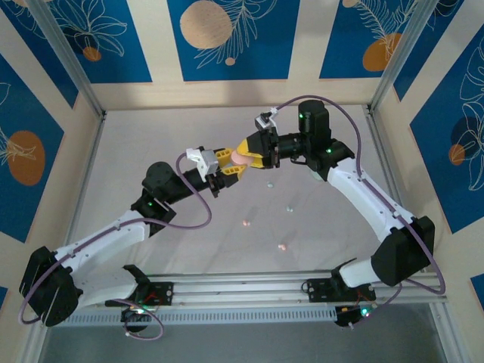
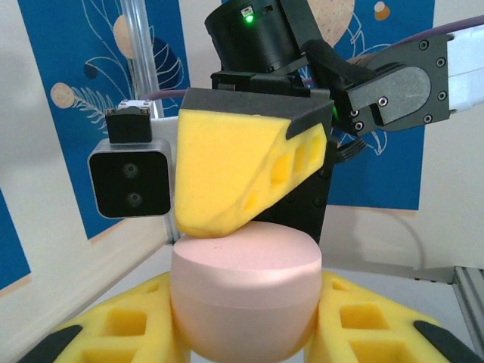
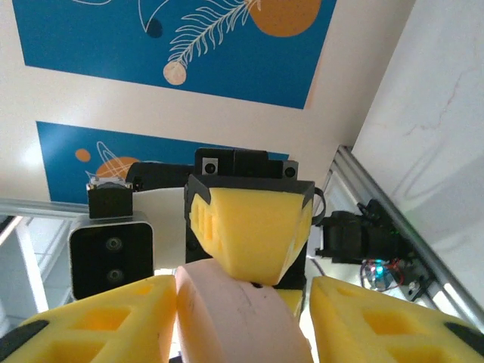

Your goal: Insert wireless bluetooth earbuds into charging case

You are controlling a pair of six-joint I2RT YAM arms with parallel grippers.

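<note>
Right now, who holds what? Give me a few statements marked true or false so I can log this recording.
1. The left end effector and right end effector both grip the pink case. True.
2. The pink case rests on the table. False: it is held in the air above it.
3. Several earbuds lie loose on the table. True.
4. The right end effector's fingers pinch an earbud. False: they clamp the pink case.
</note>
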